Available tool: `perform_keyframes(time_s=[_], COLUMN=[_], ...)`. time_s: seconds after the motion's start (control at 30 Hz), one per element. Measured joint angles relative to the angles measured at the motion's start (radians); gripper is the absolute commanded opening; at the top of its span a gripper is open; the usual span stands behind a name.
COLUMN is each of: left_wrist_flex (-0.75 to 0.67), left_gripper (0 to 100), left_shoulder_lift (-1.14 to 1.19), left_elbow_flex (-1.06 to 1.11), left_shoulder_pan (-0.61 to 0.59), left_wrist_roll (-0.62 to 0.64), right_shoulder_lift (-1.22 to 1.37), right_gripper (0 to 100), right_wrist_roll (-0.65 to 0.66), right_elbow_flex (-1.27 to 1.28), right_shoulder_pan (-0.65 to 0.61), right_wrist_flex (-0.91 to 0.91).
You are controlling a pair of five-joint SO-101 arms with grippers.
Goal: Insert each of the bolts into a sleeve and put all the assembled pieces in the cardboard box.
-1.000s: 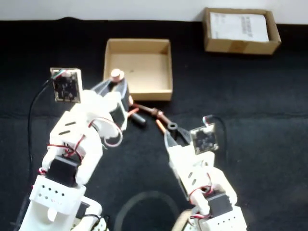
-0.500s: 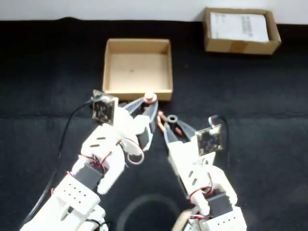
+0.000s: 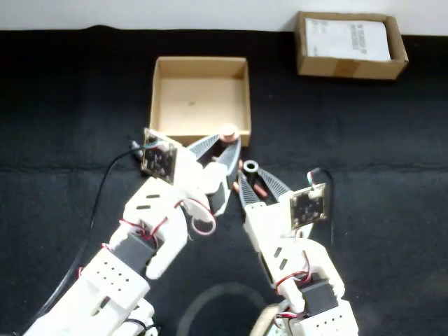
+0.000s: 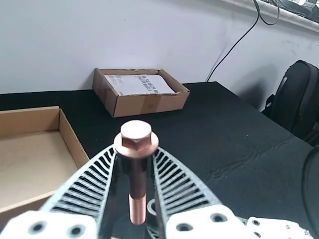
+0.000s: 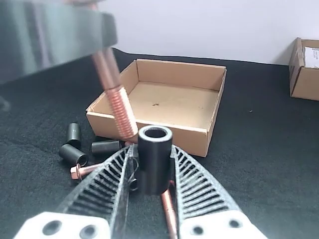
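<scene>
R gripper (image 5: 153, 149) clamped on black sleeve (image 5: 154, 162), upright, by cardboard box (image 5: 149, 122) front wall, twd far edge of table (image 3: 378, 126). L gripper (image 4: 135, 149) clamped on copper bolt (image 4: 135, 140), threaded tip just beside sleeve mouth.

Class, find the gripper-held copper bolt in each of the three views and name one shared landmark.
High view: bolt head-up, by the cardboard box front wall.
Left wrist view: bolt upright, hexagonal head uppermost.
Right wrist view: its threaded shank beside the sleeve.
Shared landmark: the cardboard box.
</scene>
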Motion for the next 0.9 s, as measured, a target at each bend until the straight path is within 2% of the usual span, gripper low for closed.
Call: perform_keyframes(time_s=[0.33, 0.57, 0.73, 0.9], left_wrist_flex=[0.000, 0.035, 0.078, 0.089], left_gripper=[1, 1, 1, 1], left_shoulder_lift=[0.140, 0.141, 0.141, 0.141], left_elbow_flex=[-0.190, -0.198, -0.198, -0.198], left_shoulder_pan=[0.003, 0.046, 0.061, 0.063], left_wrist_roll=[0.000, 0.003, 0.071, 0.078], right_shoulder_lift=[0.000, 0.000, 0.000, 0.000], right_gripper=[0.6, 0.6, 0.6, 0.6], right_wrist_roll=[0.000, 0.000, 0.000, 0.000], right_elbow_flex=[0.000, 0.000, 0.000, 0.000], right_shoulder_pan=[0.000, 0.000, 0.000, 0.000], right_wrist_flex=[-0.002, -0.002, -0.002, -0.002])
